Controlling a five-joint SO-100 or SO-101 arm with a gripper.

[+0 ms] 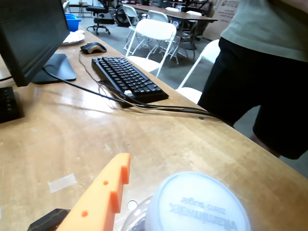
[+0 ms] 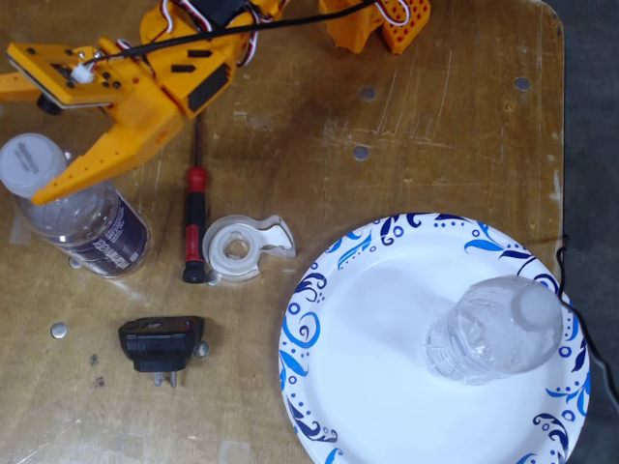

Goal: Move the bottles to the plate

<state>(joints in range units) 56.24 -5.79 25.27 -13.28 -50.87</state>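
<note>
My jaws sit at the left end of the bench in the fixed view, right at the neck of the wider bottle, which stands upright with its white cap and dark purple label. One orange finger lies against the bottle's upper side; the other finger I cannot make out, so I cannot tell whether I am clamped on it or only alongside. In the wrist view the cap fills the lower edge, with my orange finger just to its left.

Close beside the bottle lie a red-handled screwdriver, a clear tape dispenser ring and a small black block. Bare wood lies between these and the plate.

The plate fills the lower right corner, its rim reaching the bench's right edge. On its right half stands the slim ridged bottle; the left half is bare.

In the wrist view a keyboard, cables and a standing person occupy the far edge.
</note>
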